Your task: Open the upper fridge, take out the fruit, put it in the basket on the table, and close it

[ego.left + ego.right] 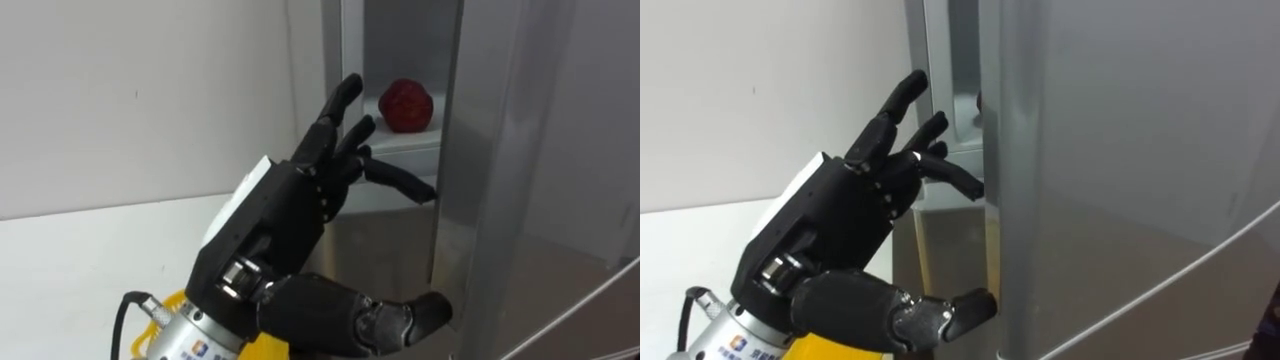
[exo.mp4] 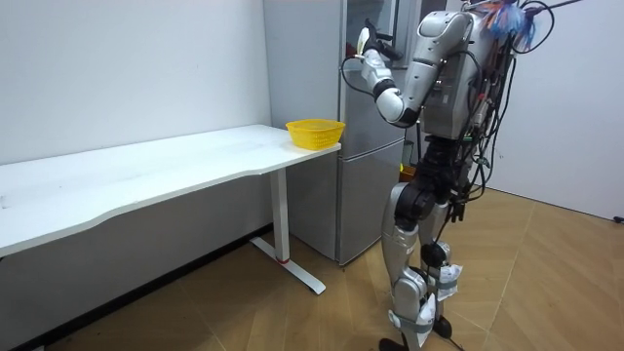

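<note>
Left hand [image 1: 280,215]: open, with straight, spread fingers and nothing held; raised at the free edge of the fridge door [image 1: 540,150].
Fingers [image 1: 345,100]: reaching into the gap beside the door's edge, probably to widen it or pass through.
Thumb [image 1: 420,312]: low against the door's edge, seemingly bracing it.
Red fruit [image 1: 406,105]: behind the door on the upper shelf [image 1: 400,148], just past the fingertips and untouched.
Door: only partly ajar, so the gap looks tight for a clean reach.
Yellow basket [image 2: 314,132]: on the table [image 2: 146,171] corner near the door, likely the drop-off.
</note>
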Robot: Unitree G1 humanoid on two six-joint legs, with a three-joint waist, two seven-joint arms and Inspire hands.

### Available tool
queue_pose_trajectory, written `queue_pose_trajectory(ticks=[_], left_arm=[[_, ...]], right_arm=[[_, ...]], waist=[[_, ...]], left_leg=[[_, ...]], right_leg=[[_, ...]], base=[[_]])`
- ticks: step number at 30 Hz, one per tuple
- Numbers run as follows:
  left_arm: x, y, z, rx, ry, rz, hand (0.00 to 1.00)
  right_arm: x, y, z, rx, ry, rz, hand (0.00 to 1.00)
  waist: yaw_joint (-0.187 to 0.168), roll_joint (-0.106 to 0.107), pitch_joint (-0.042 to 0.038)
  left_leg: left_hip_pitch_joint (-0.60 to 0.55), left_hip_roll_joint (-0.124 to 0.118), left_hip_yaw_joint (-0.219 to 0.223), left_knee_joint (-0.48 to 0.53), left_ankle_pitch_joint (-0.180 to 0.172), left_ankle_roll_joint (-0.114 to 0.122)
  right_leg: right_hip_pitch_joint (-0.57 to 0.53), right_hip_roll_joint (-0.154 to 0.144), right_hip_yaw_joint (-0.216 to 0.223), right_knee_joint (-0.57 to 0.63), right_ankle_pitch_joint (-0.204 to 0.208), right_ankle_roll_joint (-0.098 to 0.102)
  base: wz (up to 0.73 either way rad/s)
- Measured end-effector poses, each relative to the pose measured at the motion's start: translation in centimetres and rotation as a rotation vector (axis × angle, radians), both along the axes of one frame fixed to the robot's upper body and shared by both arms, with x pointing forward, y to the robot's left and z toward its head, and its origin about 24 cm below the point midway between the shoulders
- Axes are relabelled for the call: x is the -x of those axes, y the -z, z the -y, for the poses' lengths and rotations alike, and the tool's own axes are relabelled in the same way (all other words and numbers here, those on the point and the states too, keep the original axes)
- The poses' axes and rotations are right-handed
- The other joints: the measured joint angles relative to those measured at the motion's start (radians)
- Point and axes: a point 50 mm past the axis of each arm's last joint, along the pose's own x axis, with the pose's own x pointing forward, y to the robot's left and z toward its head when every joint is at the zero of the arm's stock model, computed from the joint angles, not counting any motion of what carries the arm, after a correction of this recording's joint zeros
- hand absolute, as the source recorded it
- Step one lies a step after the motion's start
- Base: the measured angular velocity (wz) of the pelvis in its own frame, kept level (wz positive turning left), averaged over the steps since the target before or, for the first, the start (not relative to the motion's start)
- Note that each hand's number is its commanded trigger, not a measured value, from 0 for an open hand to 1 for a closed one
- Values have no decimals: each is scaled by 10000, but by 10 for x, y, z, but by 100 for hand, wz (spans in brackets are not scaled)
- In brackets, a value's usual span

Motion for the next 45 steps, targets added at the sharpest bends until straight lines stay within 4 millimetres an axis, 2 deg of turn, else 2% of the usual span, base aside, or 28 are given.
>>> queue_pose_trajectory(ticks=[3, 9, 16, 19, 24, 34, 45], left_arm=[[1, 0, 3, -34, 149, -16, 0], [1, -2, 6, 156, 298, 17, 0], [3, -8, 19, 36, 941, 269, 0], [4, -11, 23, 1, 1124, 440, 0], [4, -15, 24, 77, 1420, 544, 0], [5, -15, 27, 72, 1961, 593, 0], [7, -18, 34, 172, 2450, 660, 0]], right_arm=[[-1, 0, 0, 15, -7, 38, 0], [-1, 0, 1, 241, 142, 173, 0], [4, 0, 3, 412, 288, -19, 0], [4, 0, 4, 411, 364, -26, 0], [5, 0, 4, 416, 519, -1, 0], [6, -1, 6, 424, 842, 37, 0], [4, -2, 9, 501, 1186, 184, 0]], waist=[[-46, -36, -98], [-249, 39, -144], [-523, 142, -111], [-678, 202, -49], [-924, 221, -19], [-1325, 194, 8], [-1481, 296, -10]], left_leg=[[-1, -1, 17, 0, 0, 0], [32, 10, 203, -1, 0, 0], [206, 11, 574, -47, 0, 0], [281, 14, 631, -143, 0, 0], [338, 52, 878, -197, 0, 0], [360, 95, 1268, -206, -1, 0], [315, 119, 1597, -205, -3, -1]], right_leg=[[30, -4, -6, -23, 1, 1], [12, 8, 115, -34, 6, 2], [27, 46, 557, -32, 78, 41], [-3, 70, 642, -34, 119, 51], [-118, 125, 859, -13, 135, 42], [-276, 199, 1241, -7, 226, 38], [-449, 265, 1585, -24, 317, 47]], base=[[0], [-4], [-18], [-10], [-12], [-12], [-11]])
